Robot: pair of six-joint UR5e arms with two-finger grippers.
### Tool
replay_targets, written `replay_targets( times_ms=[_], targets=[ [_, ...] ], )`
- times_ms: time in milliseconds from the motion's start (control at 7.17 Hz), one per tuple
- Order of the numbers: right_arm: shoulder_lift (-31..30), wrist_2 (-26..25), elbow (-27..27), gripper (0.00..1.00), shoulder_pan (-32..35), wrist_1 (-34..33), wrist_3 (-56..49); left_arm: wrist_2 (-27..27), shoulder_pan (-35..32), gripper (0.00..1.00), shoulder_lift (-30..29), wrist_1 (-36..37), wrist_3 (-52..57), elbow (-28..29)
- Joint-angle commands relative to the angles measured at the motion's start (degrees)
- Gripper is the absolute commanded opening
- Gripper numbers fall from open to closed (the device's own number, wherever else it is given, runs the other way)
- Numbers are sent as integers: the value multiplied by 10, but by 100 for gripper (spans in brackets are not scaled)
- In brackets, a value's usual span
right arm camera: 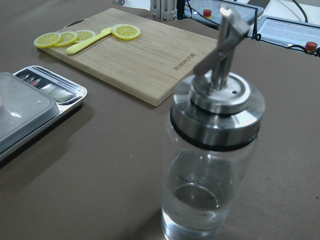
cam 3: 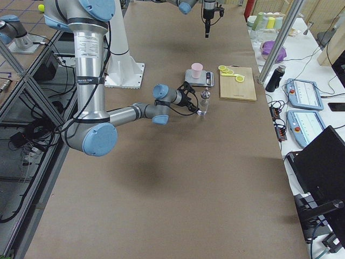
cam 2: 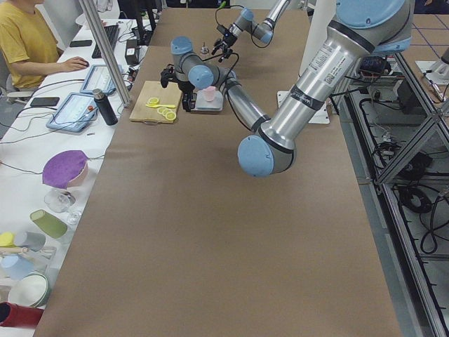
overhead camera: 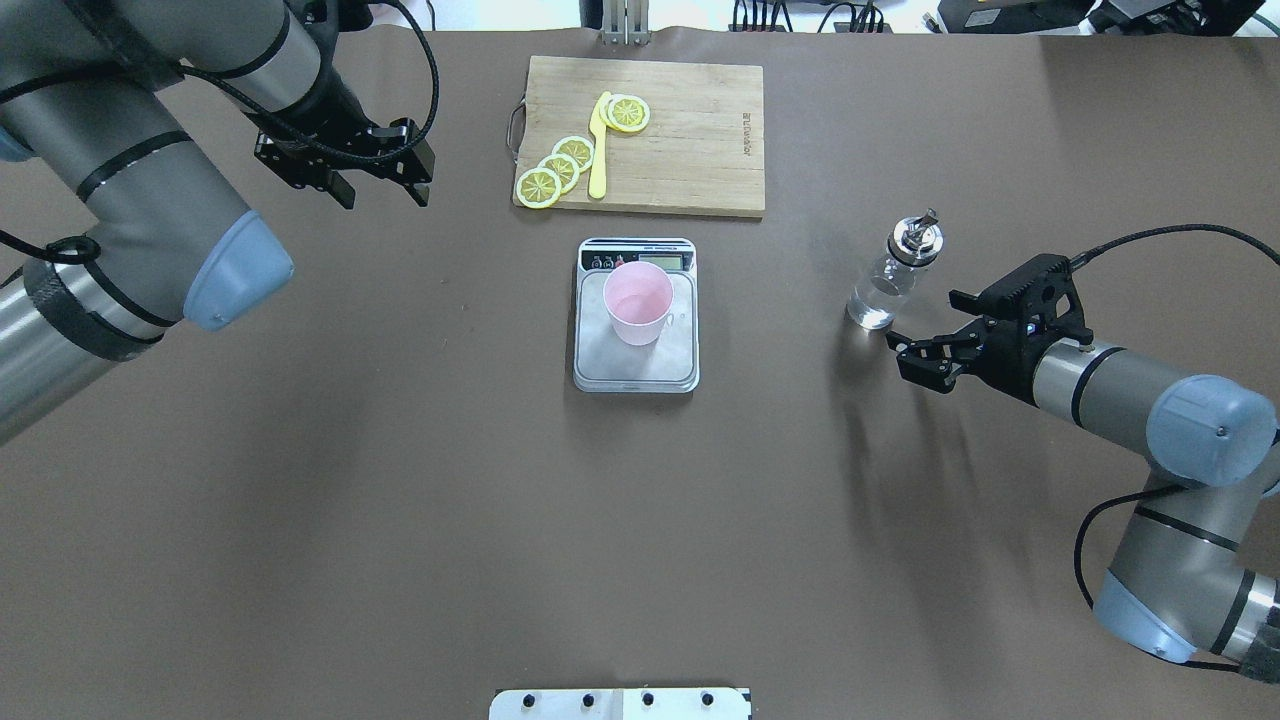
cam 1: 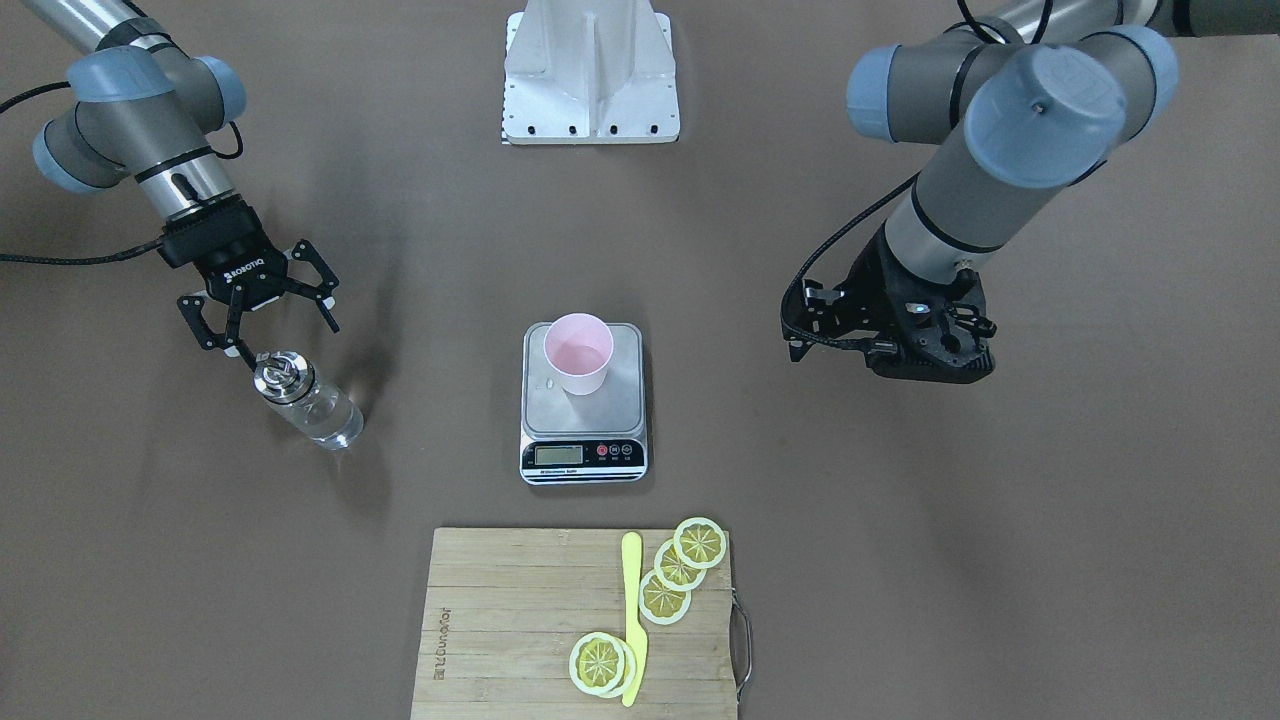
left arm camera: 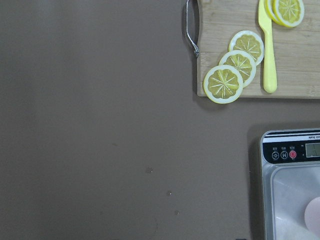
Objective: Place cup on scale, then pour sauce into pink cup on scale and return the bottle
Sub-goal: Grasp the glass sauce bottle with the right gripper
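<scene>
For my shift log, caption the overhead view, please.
Pink cup sits on the scale; the open right gripper hangs beside the upright glass bottle, not holding it.

The scale point(overhead camera: 636, 360) sits at the table's centre in front of me, with the cup point(overhead camera: 638, 304) standing on its platform. Beyond it lies the cutting board point(overhead camera: 690, 150), carrying lemon slices point(overhead camera: 560, 165) and a knife point(overhead camera: 598, 150). The bottle point(overhead camera: 893, 272) stands upright well to the right of the scale, with my right gripper point(overhead camera: 925, 325) just beside it, on my near side.
</scene>
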Motion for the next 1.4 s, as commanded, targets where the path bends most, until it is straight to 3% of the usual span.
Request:
replay_targets(
  times_ms=[0, 279, 1256],
  targets=[
    [6, -1, -30, 98, 3, 13, 3, 0, 0, 82, 0, 0, 0, 0],
    [30, -2, -40, 94, 2, 20, -1, 0, 0, 82, 0, 0, 0, 0],
    [74, -1, -90, 94, 19, 22, -4, 0, 0, 81, 0, 0, 0, 1]
  ],
)
